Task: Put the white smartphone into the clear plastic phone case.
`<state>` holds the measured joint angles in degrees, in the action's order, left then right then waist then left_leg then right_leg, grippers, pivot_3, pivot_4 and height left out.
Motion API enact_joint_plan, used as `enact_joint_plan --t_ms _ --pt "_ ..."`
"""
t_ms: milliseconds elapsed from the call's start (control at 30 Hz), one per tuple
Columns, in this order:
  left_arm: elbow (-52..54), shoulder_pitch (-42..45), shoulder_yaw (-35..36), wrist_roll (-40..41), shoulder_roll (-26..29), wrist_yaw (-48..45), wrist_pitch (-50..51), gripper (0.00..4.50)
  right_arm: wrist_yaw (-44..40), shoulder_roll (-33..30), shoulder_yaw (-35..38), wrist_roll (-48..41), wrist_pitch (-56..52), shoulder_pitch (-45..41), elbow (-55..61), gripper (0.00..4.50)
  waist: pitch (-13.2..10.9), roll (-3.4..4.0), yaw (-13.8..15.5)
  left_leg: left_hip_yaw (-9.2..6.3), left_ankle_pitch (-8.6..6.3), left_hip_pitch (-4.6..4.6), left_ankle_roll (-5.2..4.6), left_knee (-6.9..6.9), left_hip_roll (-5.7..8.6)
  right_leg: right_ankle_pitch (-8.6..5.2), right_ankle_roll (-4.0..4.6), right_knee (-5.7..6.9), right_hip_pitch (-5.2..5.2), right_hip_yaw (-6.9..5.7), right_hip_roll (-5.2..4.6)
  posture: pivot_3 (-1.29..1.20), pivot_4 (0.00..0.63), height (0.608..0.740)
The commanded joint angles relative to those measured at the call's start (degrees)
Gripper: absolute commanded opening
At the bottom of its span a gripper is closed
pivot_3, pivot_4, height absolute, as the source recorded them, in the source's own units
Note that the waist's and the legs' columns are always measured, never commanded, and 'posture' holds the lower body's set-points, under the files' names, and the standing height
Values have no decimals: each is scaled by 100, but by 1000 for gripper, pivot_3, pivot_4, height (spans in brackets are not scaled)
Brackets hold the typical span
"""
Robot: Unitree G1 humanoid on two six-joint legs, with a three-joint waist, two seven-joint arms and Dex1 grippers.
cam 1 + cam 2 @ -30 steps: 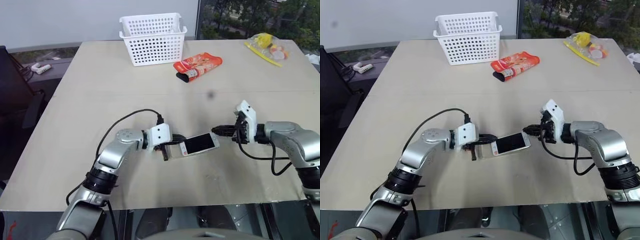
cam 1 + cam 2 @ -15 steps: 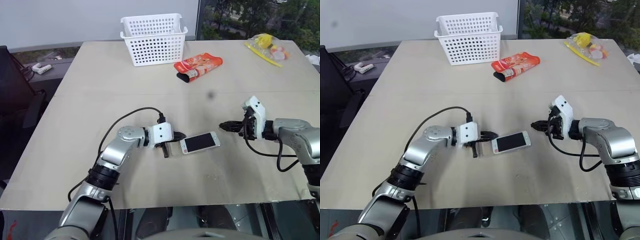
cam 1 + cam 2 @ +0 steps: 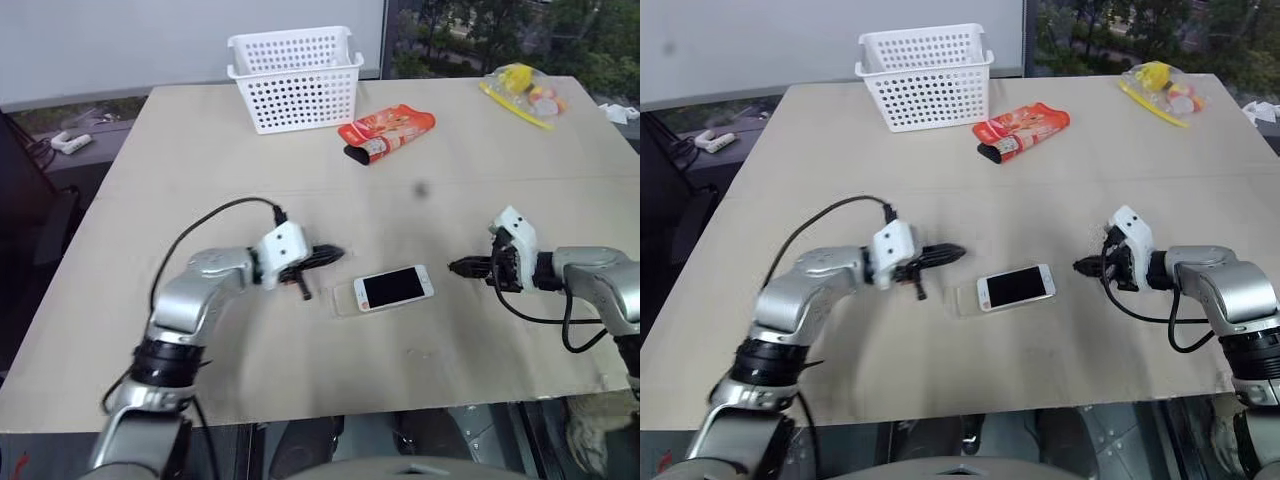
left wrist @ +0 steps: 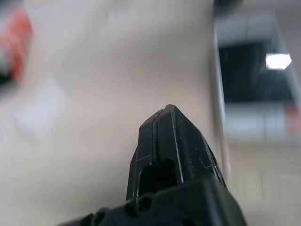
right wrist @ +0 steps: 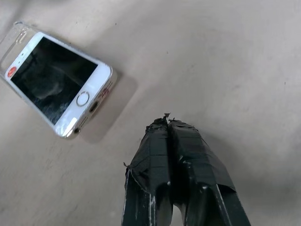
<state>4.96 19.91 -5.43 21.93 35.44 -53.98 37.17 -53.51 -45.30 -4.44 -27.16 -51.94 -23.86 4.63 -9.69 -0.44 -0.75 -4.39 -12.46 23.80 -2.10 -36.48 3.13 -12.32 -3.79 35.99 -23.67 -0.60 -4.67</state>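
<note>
Phone lying screen-up on table, partly over case, not seated. L claw & R claw both pinched closed, empty, flanking it, prob. for nudging it in.

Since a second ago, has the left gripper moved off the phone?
Yes. The left gripper was at the white smartphone's near end; now it sits apart, drawn back toward the robot's left, while the phone lies on the table.
</note>
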Motion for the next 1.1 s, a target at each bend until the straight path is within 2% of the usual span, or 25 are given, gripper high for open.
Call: enact_joint_plan --t_ms 33,300,600,867,1100 --pt "121 -122 -208 -35 158 -162 159 0 -96 -45 -71 -13 -21 -44 278 91 0 0 29 0 0 0 0 0 0 0 0 0 0 0 0 0 150 740" --pt "336 -107 -556 102 -72 -175 622 0 -76 -70 -132 -25 -98 -34 377 91 0 0 137 -1 0 1 0 -13 2 2 2 1 4 1 -3 0 150 740" --pt "495 -110 -521 83 248 -254 785 0 -54 -104 -133 11 -153 24 452 91 0 0 144 1 0 2 1 -13 2 1 2 1 2 3 -4 0 150 740" --pt "1227 -349 -483 569 658 -631 1266 0 -65 -130 -164 58 -131 4 419 91 0 0 100 2 -1 2 1 -12 -4 2 3 2 1 3 -2 0 150 740" --pt "1066 -279 -694 412 450 -392 1154 0 -73 -111 -198 66 -156 -12 470 91 0 0 137 4 0 2 0 -18 -5 5 8 5 2 3 -1 0 150 740"
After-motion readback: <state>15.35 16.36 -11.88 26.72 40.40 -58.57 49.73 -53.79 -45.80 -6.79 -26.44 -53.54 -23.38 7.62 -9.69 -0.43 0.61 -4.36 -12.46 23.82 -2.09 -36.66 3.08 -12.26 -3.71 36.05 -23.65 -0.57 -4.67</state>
